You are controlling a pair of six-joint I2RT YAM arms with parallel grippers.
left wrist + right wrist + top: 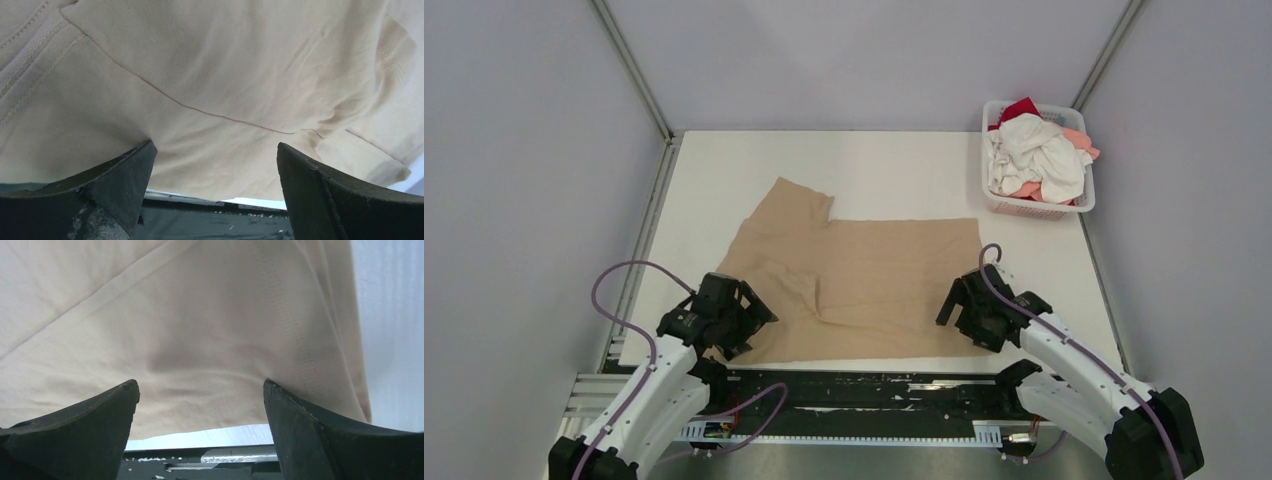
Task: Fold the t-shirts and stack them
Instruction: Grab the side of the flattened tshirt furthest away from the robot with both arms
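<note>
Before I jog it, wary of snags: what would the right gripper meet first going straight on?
The tan tee near its hem, just ahead of the right gripper; depth is unclear.

Lab: bare panel walls [514,150]

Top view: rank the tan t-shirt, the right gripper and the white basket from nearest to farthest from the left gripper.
1. tan t-shirt: directly beneath the left gripper, at the shirt's near left corner.
2. right gripper: across the shirt, near right side.
3. basket: far right corner, well beyond the shirt.

White tbl [904,170] w/ tan tee [864,280], basket [1039,208]
</note>
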